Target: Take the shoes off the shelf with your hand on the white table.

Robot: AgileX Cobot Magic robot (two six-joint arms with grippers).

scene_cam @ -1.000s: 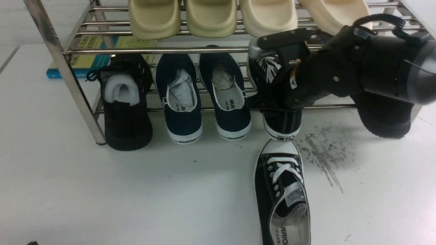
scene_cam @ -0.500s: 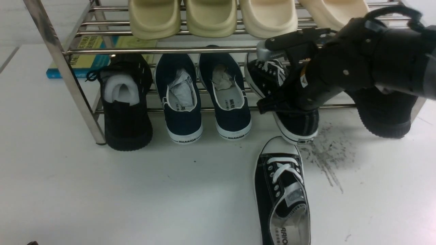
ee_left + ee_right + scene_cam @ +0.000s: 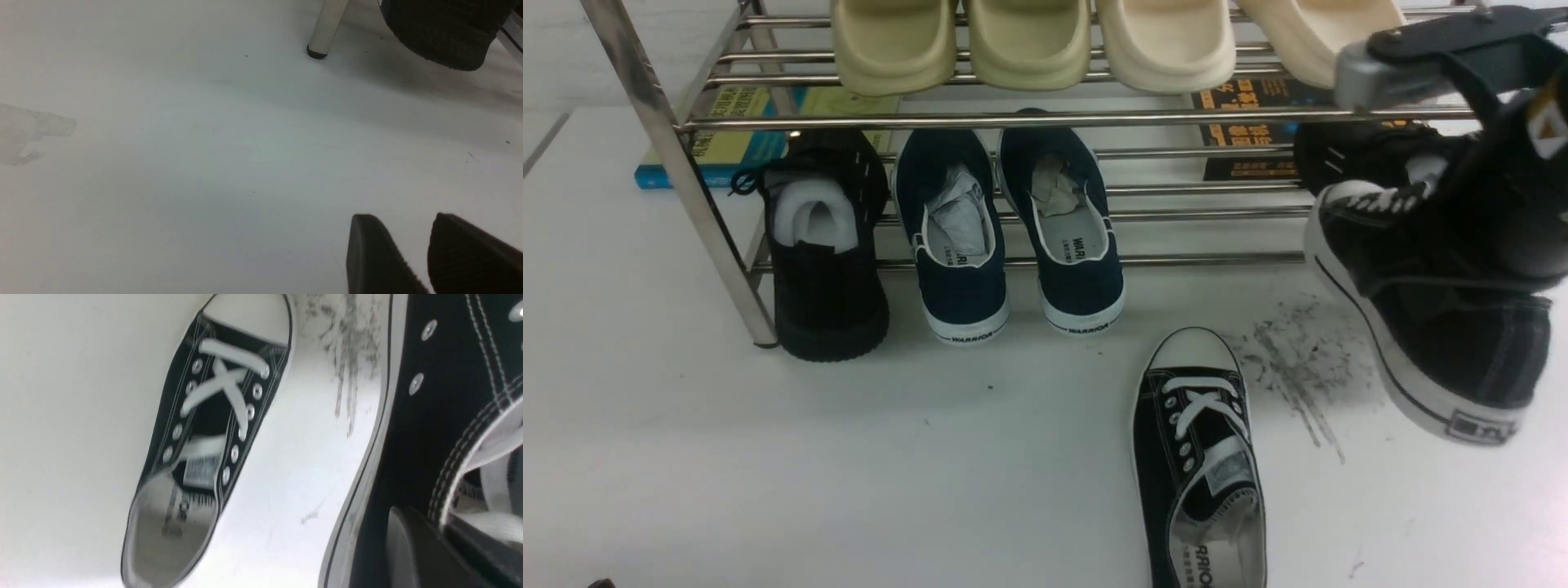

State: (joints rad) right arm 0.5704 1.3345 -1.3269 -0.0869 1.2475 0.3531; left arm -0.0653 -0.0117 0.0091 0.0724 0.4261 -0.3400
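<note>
Right gripper (image 3: pixel 449 539) is clamping a raised sneaker (image 3: pixel 1445 343), two o'clock from its mate (image 3: pixel 1196 457); left gripper (image 3: pixel 404 220) is hovering slightly parted, empty.

Right arm (image 3: pixel 1515 212): bulky, matte black casing.
Silver block (image 3: pixel 1364 72): rounded metal end with a black bracket on top.
Sticker (image 3: pixel 1548 122): small, orange and white.
Right finger (image 3: pixel 408 547): flat, grey-black.
Left fingers (image 3: pixel 376 257): two black wedges, finely ribbed.

One sneaker (image 3: pixel 1199 465) lies on the table (image 3: pixel 768 457), near, right of centre, before the shelf (image 3: pixel 890 121). The second sneaker (image 3: pixel 1429 310) hangs above the table at the right. Slip-ons (image 3: pixel 960 286) sit on the shelf's lower tier, slides (image 3: pixel 1029 49) above.
</note>
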